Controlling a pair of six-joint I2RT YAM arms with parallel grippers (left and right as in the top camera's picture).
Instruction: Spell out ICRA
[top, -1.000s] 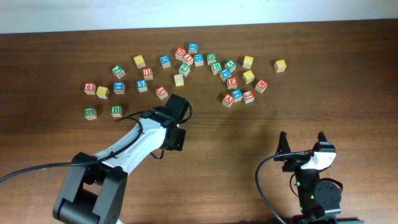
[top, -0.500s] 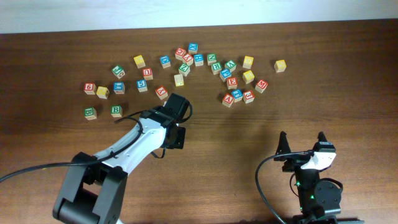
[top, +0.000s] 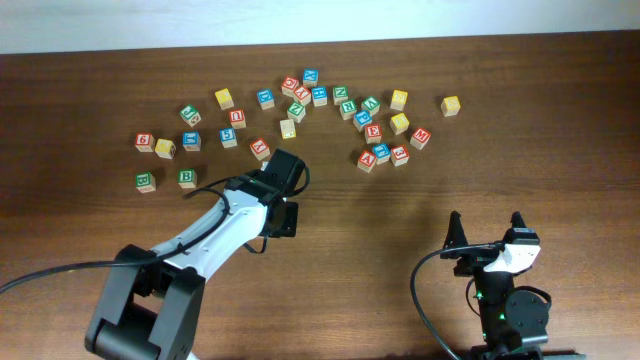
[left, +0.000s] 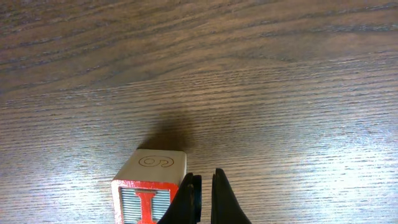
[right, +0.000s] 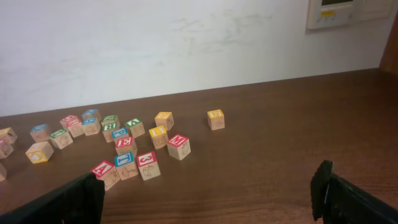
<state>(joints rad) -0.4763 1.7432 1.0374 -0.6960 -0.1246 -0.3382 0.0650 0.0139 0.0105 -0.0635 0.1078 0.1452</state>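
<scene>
Small wooden cubes like the I (left: 148, 190) should be light, stiff and fairly smooth, so I judge the best hold is square across two opposite flat sides, low enough that the cube cannot twist out. The left claw (left: 204, 180) is pinched fully shut and holds nothing, its tips just right of the I on the bare table (left: 280, 93), perhaps touching its side. The right claw (right: 208, 199) gapes wide and empty, well apart from the scattered cubes (top: 300, 100), where the A (top: 367, 160) lies.

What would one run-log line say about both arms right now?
left gripper: shut, beside red I cube, not gripping it | right gripper: open, empty
</scene>
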